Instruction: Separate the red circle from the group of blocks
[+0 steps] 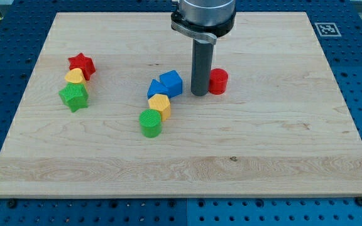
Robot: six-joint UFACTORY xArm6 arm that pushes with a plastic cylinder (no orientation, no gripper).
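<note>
my tip (pixel 199 94) stands on the wooden board (pixel 281 157) a little toward the view's top edge from the board's middle, and it sits between two things: the red circle (pixel 218 82) on the view's right of it, touching or all but touching the rod, and the blue cube (pixel 171 83) on the view's left, near but with a sliver of board showing between. this is the relation that matters: the red circle lies straight to the view's right of my tip, with open board beyond it toward the right edge, while the group lies on the opposite side

there is no claw here, only a plain rod, so nothing opens, closes or holds; the tip merely rests beside the red circle

the group runs down from the blue cube: a second blue block (pixel 155 88) tucked against its left, shape hard to read, then a yellow block (pixel 160 105), then a green cylinder (pixel 150 123) lowest, toward the view's bottom. a separate cluster sits near the board's left edge: red star (pixel 81 64), yellow block below it (pixel 75 76), green star (pixel 74 96)

my judgement: the red circle already stands apart from the group by the width of the rod, and a push toward the view's right would widen that gap without disturbing the blue cube; drifting left would risk nudging the cube
</note>
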